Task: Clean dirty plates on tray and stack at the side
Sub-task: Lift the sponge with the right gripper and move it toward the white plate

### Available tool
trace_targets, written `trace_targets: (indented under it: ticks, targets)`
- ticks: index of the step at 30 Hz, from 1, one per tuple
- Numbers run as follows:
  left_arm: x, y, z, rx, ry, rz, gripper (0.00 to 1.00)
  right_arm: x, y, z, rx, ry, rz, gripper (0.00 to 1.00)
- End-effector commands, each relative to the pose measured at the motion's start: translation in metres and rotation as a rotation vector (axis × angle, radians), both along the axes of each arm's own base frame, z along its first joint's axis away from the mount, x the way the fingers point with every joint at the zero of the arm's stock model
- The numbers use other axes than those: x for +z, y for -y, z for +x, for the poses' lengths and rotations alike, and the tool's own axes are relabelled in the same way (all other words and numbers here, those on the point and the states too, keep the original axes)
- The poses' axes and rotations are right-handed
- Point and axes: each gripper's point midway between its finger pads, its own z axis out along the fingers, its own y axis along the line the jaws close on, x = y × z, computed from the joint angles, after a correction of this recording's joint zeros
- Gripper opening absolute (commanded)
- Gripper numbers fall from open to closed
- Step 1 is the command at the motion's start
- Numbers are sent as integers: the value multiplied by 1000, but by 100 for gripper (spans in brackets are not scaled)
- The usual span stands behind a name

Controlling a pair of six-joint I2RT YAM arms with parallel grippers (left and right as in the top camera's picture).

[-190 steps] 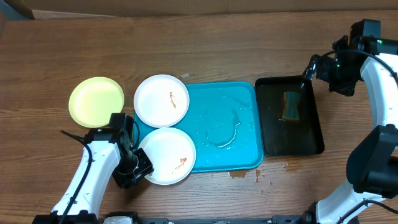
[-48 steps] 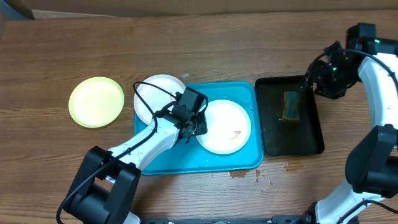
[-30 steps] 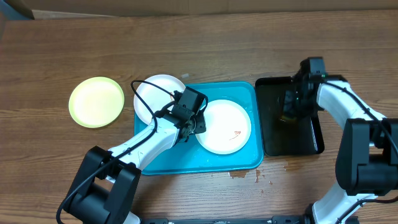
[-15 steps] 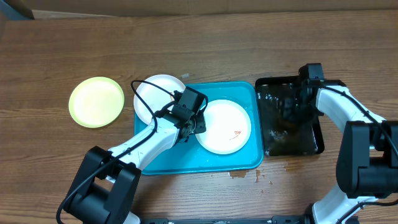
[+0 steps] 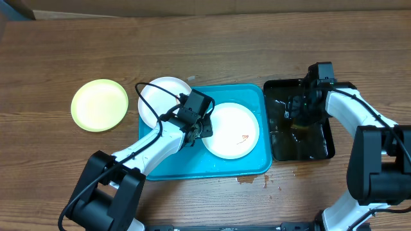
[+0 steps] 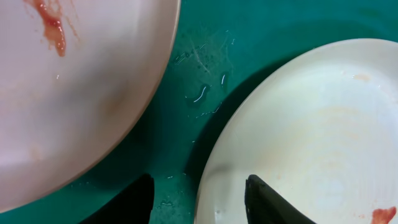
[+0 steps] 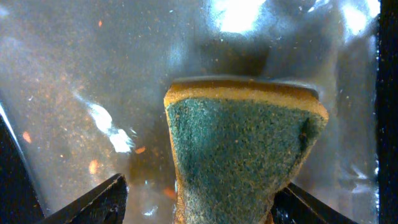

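Observation:
A white plate (image 5: 232,130) with a small orange smear lies on the turquoise tray (image 5: 225,163). My left gripper (image 5: 202,128) is open and straddles this plate's left rim (image 6: 311,124), one finger over the wet tray (image 6: 205,62). A second smeared white plate (image 5: 160,99) overlaps the tray's left edge and shows at the upper left of the left wrist view (image 6: 74,93). The yellow-green rimmed plate (image 5: 99,105) lies on the table to the left. My right gripper (image 5: 302,109) is open, its fingers on either side of a green-and-yellow sponge (image 7: 242,155).
The sponge sits in a glossy black tray (image 5: 321,151) of water, right of the turquoise tray. A small brown spill (image 5: 247,179) marks the table at the turquoise tray's front edge. Bare wooden table lies behind and at the far left.
My right gripper has swung in from the far right and come down into the black tray over the sponge; the water there is disturbed. The left arm and plates have not moved in the last second.

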Motion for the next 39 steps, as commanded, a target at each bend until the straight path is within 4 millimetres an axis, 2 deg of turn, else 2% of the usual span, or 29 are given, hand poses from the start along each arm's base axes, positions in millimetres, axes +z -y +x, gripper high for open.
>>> trace_targets:
  ticks: [1,5,10,12,14,15,16,17,21,23,25,27,28,31,35,39]
  targets:
    - [-4,-5,2,8,7,22,53,4,9,12,-16,37,-36,75]
    - [-5,-5,2,9,5,26,57,4,16,15,-24,52,-75,75]
    - [-18,-4,2,6,-15,30,56,4,16,17,-25,60,-74,73]
    - [-20,-3,3,5,-15,27,42,5,16,17,-25,60,-74,65]
    - [-20,-2,4,6,-11,24,26,5,16,18,-24,65,-74,46]
    - [-20,-2,4,6,-11,24,9,5,13,19,5,70,-70,36]
    - [-21,-3,0,6,-29,28,4,5,5,18,53,70,-59,32]
    - [-22,-1,-3,2,-48,11,4,5,1,17,71,69,-56,32]
    - [-25,12,-22,-39,-141,-71,4,3,-18,9,186,45,-67,34]
    - [-25,13,-25,-44,-156,-78,10,2,-27,3,227,28,-69,36]
    - [-25,13,-24,-42,-154,-78,25,1,-38,-3,281,13,-73,36]
    - [-25,12,-22,-37,-150,-81,45,2,-43,-5,319,10,-89,37]
    - [-24,11,-20,-34,-143,-84,50,4,-42,-3,322,10,-112,40]
    - [-21,10,-9,-25,-107,-96,53,15,-39,1,274,4,-136,48]
    - [-16,4,10,-41,-32,-93,52,30,-38,7,265,0,-138,54]
    - [-12,4,20,-71,15,-93,51,30,-38,2,237,-23,-133,64]
